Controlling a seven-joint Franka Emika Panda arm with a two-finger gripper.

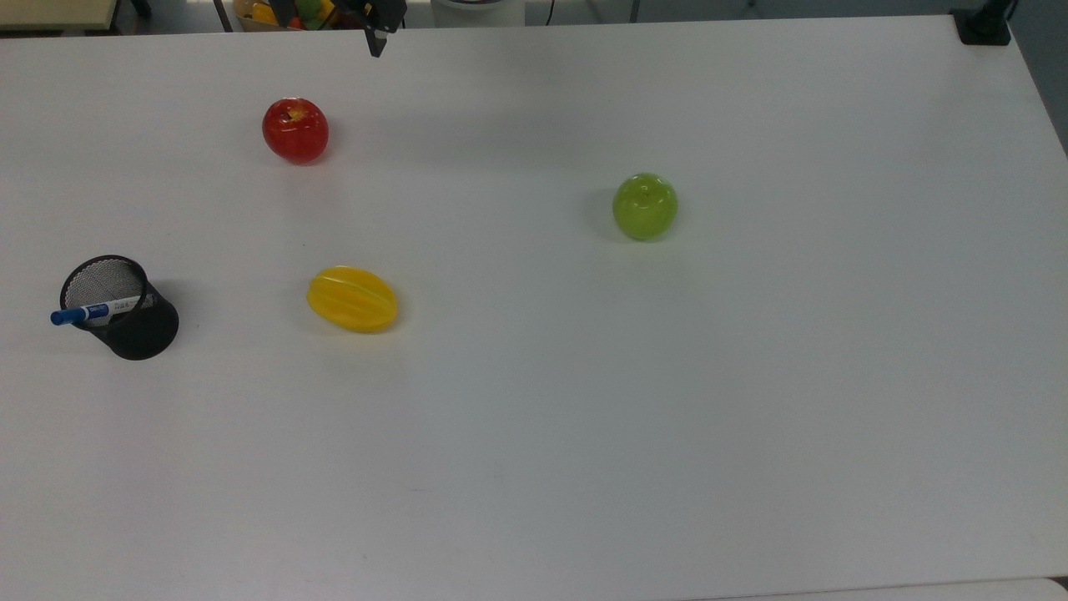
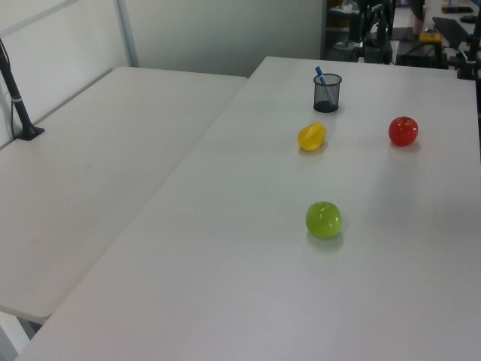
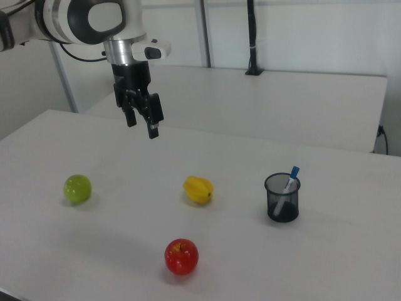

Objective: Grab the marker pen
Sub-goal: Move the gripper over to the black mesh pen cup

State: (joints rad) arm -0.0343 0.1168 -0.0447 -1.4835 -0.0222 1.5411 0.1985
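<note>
Far left of the top view, lower-middle height: black mesh cup (image 1: 125, 313) upright on the white table (image 1: 584, 434), the marker pen (image 1: 93, 311) leaning inside it, blue cap poking out over the rim toward the top view's left edge. In the right view the same pen (image 3: 289, 182) stands tilted in the cup (image 3: 282, 198) at the right of the frame, cap up. Moving right in the top view: red apple (image 1: 295, 130) in the upper left, yellow starfruit (image 1: 352, 299) below it near mid-height, both well apart from the cup. My gripper (image 1: 377, 37) juts in at the top edge, just right of the apple's column. In the right view it (image 3: 141, 123) hangs in the upper left of the frame, high above the table, fingers spread with a clear gap between them, holding nothing, far from the pen. Further right in the top view: green apple (image 1: 645, 206), alone past centre. Upper right corner: a black post base (image 1: 984, 25) at the table's edge.
</note>
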